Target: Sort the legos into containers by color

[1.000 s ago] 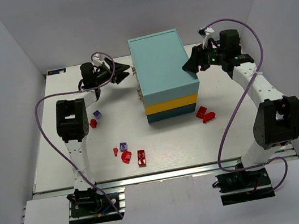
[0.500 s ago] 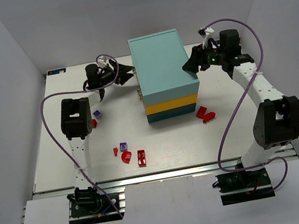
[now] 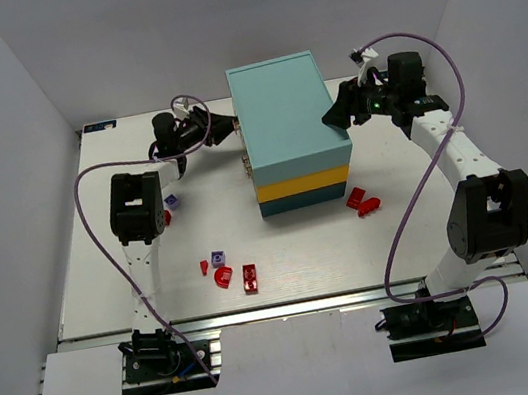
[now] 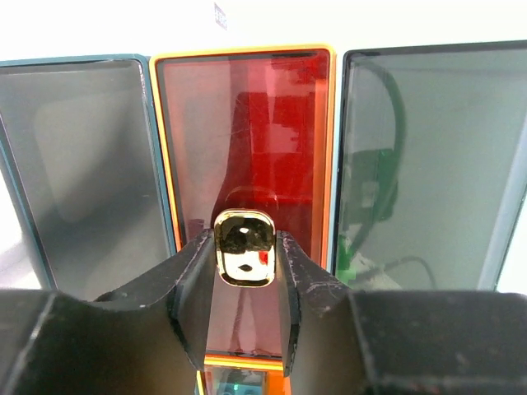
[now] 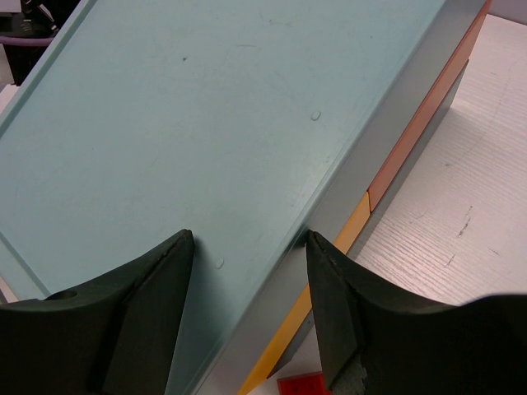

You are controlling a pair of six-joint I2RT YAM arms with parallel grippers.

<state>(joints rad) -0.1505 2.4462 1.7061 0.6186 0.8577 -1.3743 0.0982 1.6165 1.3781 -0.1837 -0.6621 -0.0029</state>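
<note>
The containers are clear drawers in the left face of the teal and yellow cabinet (image 3: 289,117). My left gripper (image 3: 229,127) is at that face. In the left wrist view it (image 4: 244,243) is shut on the shiny handle (image 4: 244,262) of the orange-framed middle drawer (image 4: 247,140), which holds red pieces. My right gripper (image 3: 333,115) stands open astride the cabinet's top right edge (image 5: 329,197). Red legos (image 3: 250,277) and a purple one (image 3: 217,258) lie on the table in front of the cabinet. Another purple lego (image 3: 171,201) lies by the left arm, and two red ones (image 3: 361,201) sit to the cabinet's right.
Grey-tinted drawers flank the middle one, on the left (image 4: 82,164) and the right (image 4: 420,164); the right one holds something green (image 4: 350,263). White walls close in the white table (image 3: 95,276) on three sides. A purple cable (image 3: 103,265) loops beside each arm.
My left gripper moved right to the cabinet's side and its fingers narrowed onto the drawer handle. The right arm and the legos stayed put.
</note>
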